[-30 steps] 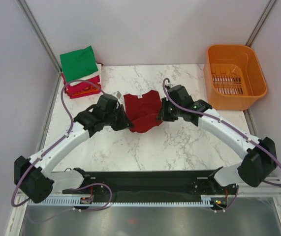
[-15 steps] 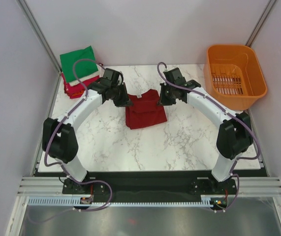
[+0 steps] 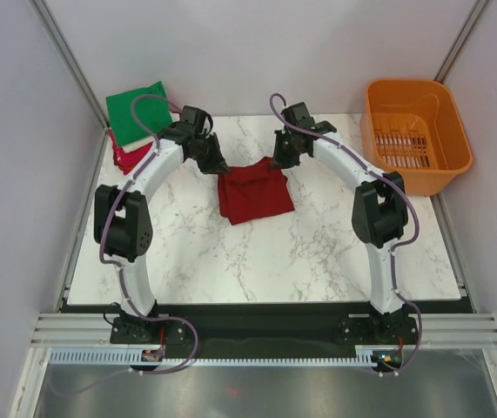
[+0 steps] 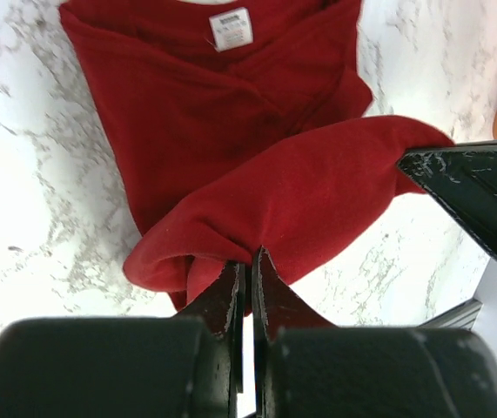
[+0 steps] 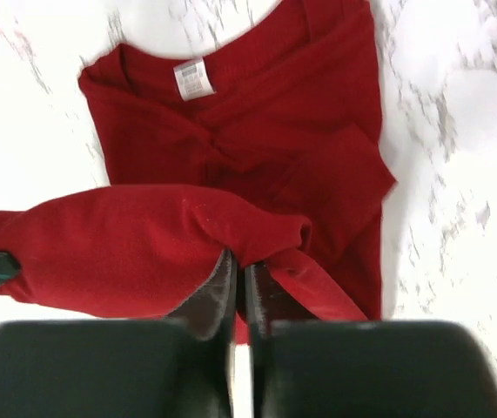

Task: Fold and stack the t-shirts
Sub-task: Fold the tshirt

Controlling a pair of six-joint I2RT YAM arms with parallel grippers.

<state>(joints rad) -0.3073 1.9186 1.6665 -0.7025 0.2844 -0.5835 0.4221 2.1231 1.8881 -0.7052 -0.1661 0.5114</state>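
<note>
Item 1, nearest: a black base plate [image 3: 257,315] with a slotted metal cable rail [image 3: 257,355] in front of it; both arm bases are bolted to the plate

Item 2: a white tabletop with grey marble veining [image 3: 318,252], rectangular, bare across its near half

Item 3: a left arm of white links and black joints [image 3: 157,174] and a matching right arm [image 3: 344,165], both arched upward and reached toward the far middle of the table, with purple cables looped along them

Item 4: a dark red cloth t-shirt [image 3: 255,196], laid on the far middle of the tabletop between the two arms; a white neck label [image 4: 231,28] is seen on its flat part, and a rolled fold of the cloth is raised above that part

Item 5: the left gripper [image 4: 250,259], clenched on the left end of the raised fold; the right gripper [image 5: 238,264], clenched likewise on the right end, the cloth spanned between them

Item 6: a stack of folded t-shirts [image 3: 141,117] at the far left corner, green on top, white, pink-red and orange edges below; its near side is partly covered by the left arm and a cable loop

Item 7: an orange plastic basket with a slotted floor [image 3: 418,178], stood at the far right corner, well apart from the shirt

Item 8, farthest: pale lilac-grey wall panels [image 3: 257,52] closed round three sides, joined by slanted aluminium corner posts [image 3: 63,52]
</note>
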